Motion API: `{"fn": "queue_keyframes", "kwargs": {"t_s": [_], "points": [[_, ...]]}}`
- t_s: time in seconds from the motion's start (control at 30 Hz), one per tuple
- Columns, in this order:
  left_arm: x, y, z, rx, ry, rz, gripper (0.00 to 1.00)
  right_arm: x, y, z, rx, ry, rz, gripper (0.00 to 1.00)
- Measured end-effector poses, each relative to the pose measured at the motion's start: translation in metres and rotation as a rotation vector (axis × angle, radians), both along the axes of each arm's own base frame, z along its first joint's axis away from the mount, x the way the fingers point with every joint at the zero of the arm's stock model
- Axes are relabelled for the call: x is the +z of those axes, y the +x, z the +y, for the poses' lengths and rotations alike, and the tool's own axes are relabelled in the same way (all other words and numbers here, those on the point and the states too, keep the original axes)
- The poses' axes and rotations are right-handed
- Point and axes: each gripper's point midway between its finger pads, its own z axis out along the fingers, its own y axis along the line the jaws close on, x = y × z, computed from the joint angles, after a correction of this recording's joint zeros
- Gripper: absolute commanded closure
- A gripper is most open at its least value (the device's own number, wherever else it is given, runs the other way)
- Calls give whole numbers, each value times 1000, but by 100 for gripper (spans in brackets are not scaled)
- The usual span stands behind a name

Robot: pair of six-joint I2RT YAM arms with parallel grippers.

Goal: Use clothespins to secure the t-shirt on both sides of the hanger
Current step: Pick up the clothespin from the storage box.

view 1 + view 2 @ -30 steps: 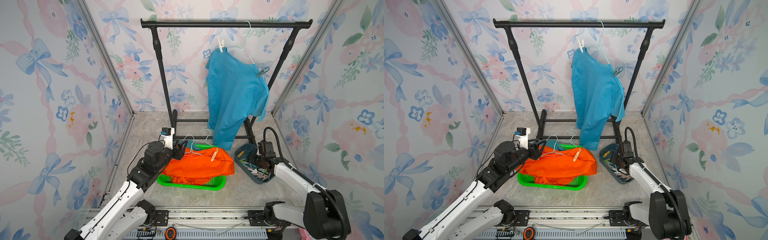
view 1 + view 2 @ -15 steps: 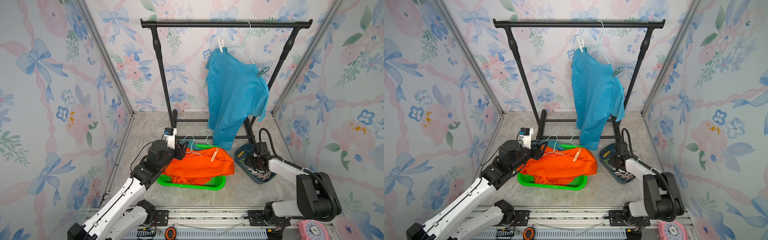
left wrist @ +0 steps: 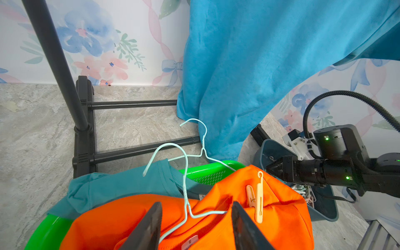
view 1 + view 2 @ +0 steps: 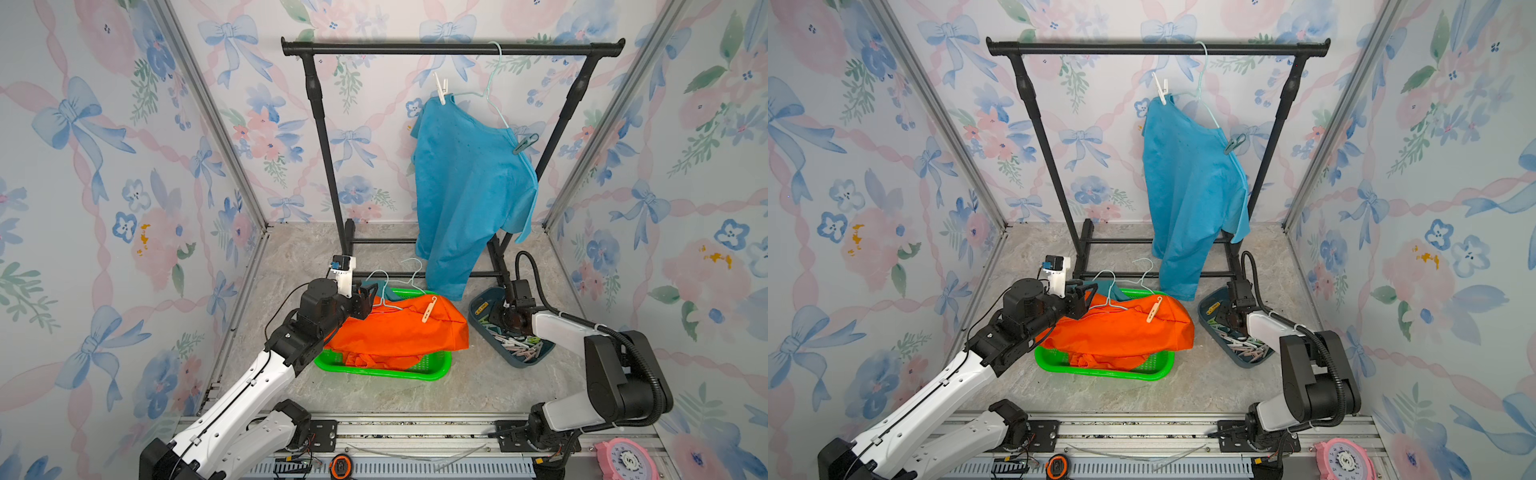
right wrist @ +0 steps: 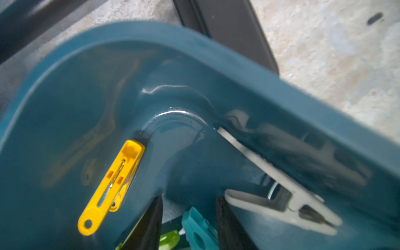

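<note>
Right hand (image 5: 188,197) in dark teal plastic tray (image 5: 86,97), three o'clock of green plastic basket (image 4: 395,374), fingers (image 5: 151,216) parted astride teal plastic clothespin (image 5: 197,227), left hand (image 3: 197,203) released above orange t-shirt (image 4: 399,328)

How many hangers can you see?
3. Rail hanger holds the blue t-shirt; front hanger and back hanger lie on the clothes in the green basket. Others may hide underneath.

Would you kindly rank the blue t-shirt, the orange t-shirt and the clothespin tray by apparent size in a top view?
blue t-shirt
orange t-shirt
clothespin tray
The blue t-shirt hangs farther back, yet looks largest.
</note>
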Motion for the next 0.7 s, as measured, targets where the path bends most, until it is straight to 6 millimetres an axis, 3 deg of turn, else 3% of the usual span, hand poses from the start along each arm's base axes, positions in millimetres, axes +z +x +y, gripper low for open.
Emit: {"fn": "queue_keyframes", "kwargs": {"t_s": [0.4,0.57,0.7], "points": [[0,0,0,0,1,1,46,-2,-18,-7,22,-76,68,60],[0,0,0,0,1,1,46,-2,-19,-9,27,-95,86,71],[2,-1,0,-1,-2,-4,46,-2,-16,-10,24,-103,91,74]]}}
